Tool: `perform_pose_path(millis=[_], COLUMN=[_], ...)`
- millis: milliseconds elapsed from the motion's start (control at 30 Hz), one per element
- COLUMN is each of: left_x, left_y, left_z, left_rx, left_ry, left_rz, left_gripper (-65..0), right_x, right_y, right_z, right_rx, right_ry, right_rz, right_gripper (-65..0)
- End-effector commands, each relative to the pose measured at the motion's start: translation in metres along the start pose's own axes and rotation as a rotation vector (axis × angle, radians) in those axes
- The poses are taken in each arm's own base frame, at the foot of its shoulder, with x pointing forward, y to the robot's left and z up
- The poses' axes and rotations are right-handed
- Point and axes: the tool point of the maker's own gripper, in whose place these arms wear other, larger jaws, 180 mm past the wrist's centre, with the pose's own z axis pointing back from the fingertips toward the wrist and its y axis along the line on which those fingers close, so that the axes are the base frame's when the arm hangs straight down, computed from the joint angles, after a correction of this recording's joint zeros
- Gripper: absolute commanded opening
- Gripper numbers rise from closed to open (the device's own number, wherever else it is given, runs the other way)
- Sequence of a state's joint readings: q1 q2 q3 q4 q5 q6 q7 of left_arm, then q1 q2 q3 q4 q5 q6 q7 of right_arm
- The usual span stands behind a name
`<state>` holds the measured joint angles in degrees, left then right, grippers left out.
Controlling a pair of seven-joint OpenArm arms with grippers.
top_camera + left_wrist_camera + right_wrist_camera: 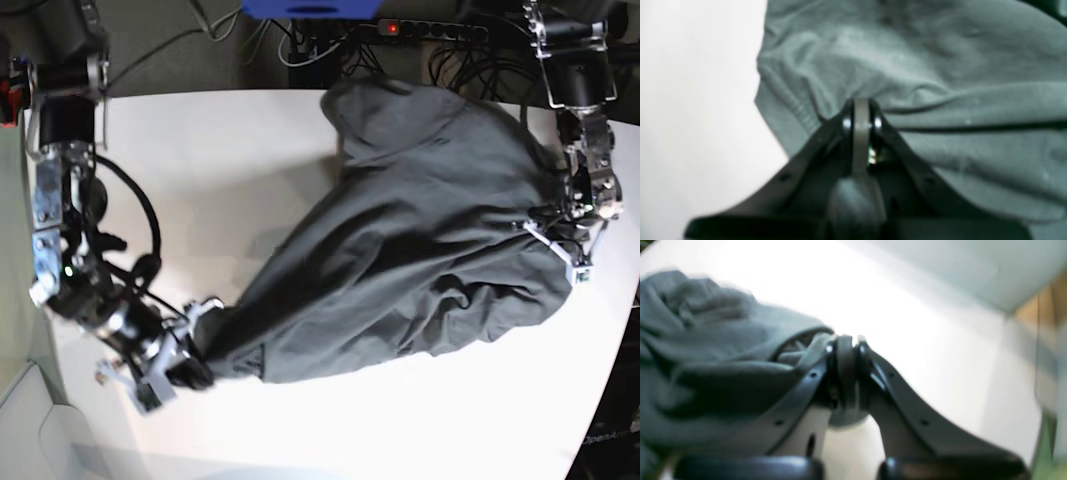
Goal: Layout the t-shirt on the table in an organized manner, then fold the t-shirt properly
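A: Cloth first: where is the dark charcoal-grey soft t-shirt (420, 240)?

B: Bunched across the white smooth tabletop (220, 170).

A: Fingers?

B: Left gripper (861, 111) pinches its edge; right gripper (846, 350) pinches another edge.

T-shirt (420, 240): dark charcoal-grey soft fabric, plain. Unfolded, rumpled, stretched in a long diagonal mass from the table's near-left part to its far-right part. Broad and billowed with deep creases at the far-right end; narrowing to a pinched corner at the near-left end. A ribbed, stitched edge shows in the left wrist view (796, 110).

Table (220, 170): white, smooth top, rounded corners. Much larger than the shirt, which lies across its middle and right.
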<state>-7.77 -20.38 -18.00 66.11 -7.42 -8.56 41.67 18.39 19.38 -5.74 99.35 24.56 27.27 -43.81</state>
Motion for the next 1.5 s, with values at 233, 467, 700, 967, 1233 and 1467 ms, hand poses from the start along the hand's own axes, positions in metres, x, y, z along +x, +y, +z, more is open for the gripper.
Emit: perform_pose_path(millis=[233, 467, 700, 967, 1233, 1467], left_x=[0.031, 0.034, 0.036, 0.064, 0.112, 0.116], left_y=[0.003, 0.005, 0.007, 0.015, 0.005, -0.126], left_z=[0.005, 0.006, 0.006, 0.011, 0.037, 0.060], left_rx=[0.009, 0.011, 0.015, 0.030, 0.014, -0.230], left_ry=[-0.071, -0.078, -0.081, -0.129, -0.173, -0.180], left_rz=[-0.001, 0.002, 0.000, -0.006, -0.004, 0.024], left_gripper=[-64.7, -64.7, -64.7, -64.7, -64.7, -64.7], right_x=[-0.027, -0.082, -0.100, -0.135, -0.123, -0.116], right_y=[0.042, 0.119, 0.186, 0.173, 0.093, 0.060], right_z=[0.055, 0.059, 0.059, 0.060, 0.069, 0.074], right_rx=[-0.004, 0.152, 0.341, 0.362, 0.141, 0.045], right_ry=[0.005, 0.124, 0.218, 0.370, 0.321, 0.296], right_rz=[-0.029, -0.158, -0.124, -0.020, -0.045, -0.061], right_gripper=[-64.6, -64.6, -64.2, -49.2, -49.2, -53.5])
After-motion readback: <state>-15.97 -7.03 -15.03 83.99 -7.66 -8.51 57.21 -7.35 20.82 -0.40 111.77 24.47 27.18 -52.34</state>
